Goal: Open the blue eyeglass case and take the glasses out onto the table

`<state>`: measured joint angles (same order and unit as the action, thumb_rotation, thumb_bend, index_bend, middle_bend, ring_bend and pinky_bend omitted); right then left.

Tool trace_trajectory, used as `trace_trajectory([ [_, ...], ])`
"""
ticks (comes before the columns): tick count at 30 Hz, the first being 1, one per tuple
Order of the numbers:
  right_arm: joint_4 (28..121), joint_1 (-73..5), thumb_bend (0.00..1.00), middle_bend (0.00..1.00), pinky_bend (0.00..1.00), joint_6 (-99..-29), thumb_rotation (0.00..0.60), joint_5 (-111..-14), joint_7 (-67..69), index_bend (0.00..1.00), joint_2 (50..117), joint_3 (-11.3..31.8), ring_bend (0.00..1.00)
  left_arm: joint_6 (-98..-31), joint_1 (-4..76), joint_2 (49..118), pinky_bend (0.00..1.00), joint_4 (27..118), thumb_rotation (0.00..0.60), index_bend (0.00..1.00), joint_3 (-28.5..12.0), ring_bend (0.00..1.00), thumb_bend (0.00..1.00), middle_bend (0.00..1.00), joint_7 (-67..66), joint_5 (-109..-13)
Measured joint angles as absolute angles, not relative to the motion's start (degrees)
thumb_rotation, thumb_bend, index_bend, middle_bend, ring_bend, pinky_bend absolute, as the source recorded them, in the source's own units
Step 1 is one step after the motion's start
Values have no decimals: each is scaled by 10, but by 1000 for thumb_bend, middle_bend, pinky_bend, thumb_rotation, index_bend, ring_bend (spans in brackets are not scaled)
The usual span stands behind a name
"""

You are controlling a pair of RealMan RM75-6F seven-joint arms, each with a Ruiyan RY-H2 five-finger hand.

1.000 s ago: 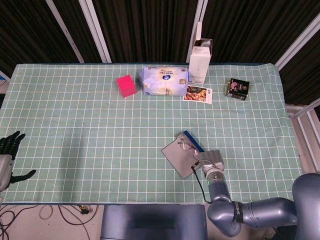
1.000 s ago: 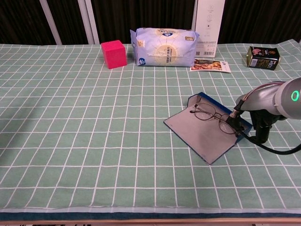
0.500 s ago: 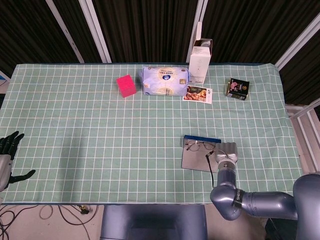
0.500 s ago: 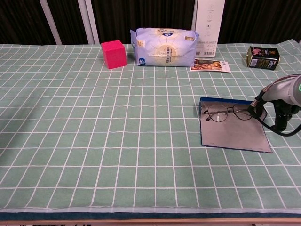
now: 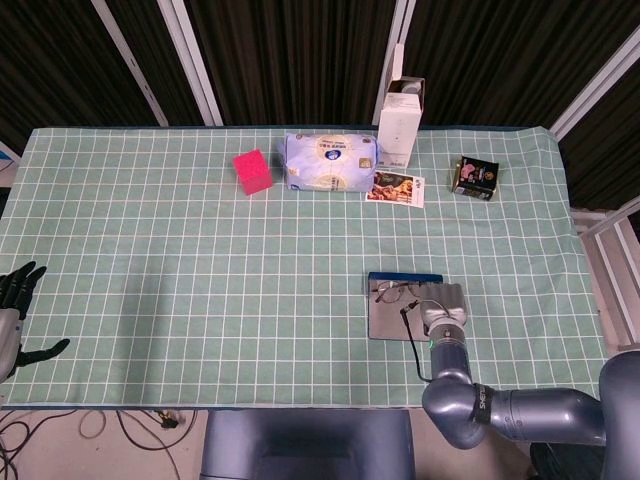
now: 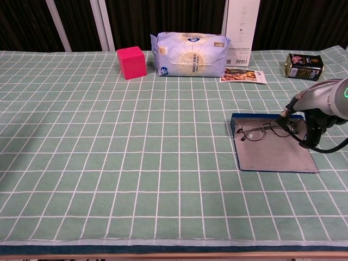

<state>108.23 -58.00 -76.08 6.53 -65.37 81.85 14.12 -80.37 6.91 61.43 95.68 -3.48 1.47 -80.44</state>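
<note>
At near right counter point(image 5: 150, 300) edge: right robot hand point(image 5: 440, 304) over glasses point(image 6: 265, 129) in open blue case point(image 6: 274, 154), grip unclear tbh. Lift slow, clear case rim, set down beside. Left robot hand point(image 5: 15, 310) idle, fingers spread.

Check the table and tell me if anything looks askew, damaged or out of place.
Nothing looks damaged or spilled. The blue eyeglass case lies flat open near the right hand, with the glasses still resting on it, one temple sticking up. At the far edge, the tall white box has its top flap standing open.
</note>
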Motion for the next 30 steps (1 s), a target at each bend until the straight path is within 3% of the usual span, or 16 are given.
trace_trajectory([
  [6, 1102, -573, 415, 902, 919, -782, 600, -13, -625, 244, 807, 139, 974, -806, 70, 618, 0, 951, 600, 0, -34, 0, 8, 0, 2, -808],
  [11, 1063, -561, 409, 923, 927, -770, 600, -53, -582, 316, 814, 136, 998, -808, 69, 620, 0, 949, 600, 0, -35, 0, 8, 0, -2, -805],
  [21, 978, -549, 406, 926, 929, -708, 600, -62, -553, 349, 846, 135, 1000, -806, 70, 625, 0, 947, 600, 0, -36, 0, 8, 0, -14, -802],
  [30, 936, -555, 469, 926, 929, -689, 600, -56, -544, 363, 870, 147, 1000, -804, 71, 626, 0, 945, 600, 0, -38, 0, 9, 0, -18, -796],
])
